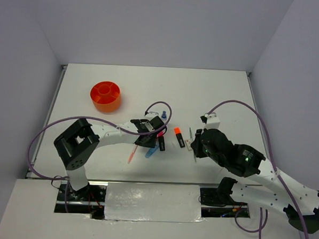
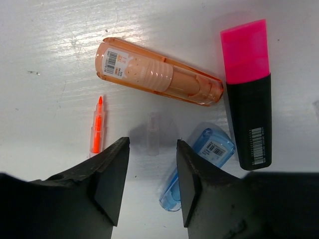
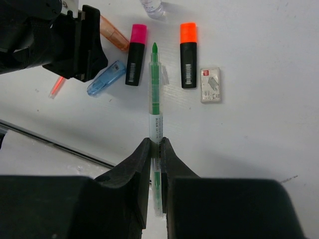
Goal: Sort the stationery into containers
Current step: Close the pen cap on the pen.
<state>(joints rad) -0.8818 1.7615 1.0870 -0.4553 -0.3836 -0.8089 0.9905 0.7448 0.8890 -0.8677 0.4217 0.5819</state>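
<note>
My left gripper is open and empty, low over the table. Its jaws stand either side of a small clear cap. Around it lie a blue marker, a pink-tipped black highlighter, a translucent orange marker and a thin orange pen. My right gripper is shut on a thin green pen, held above the table. An orange-tipped highlighter and a white eraser lie beside it. The orange cup stands far left.
A tiny blue-capped bottle stands just beyond the left gripper; its base shows in the right wrist view. The left arm's purple cable loops over it. The table's front edge runs close below the pile.
</note>
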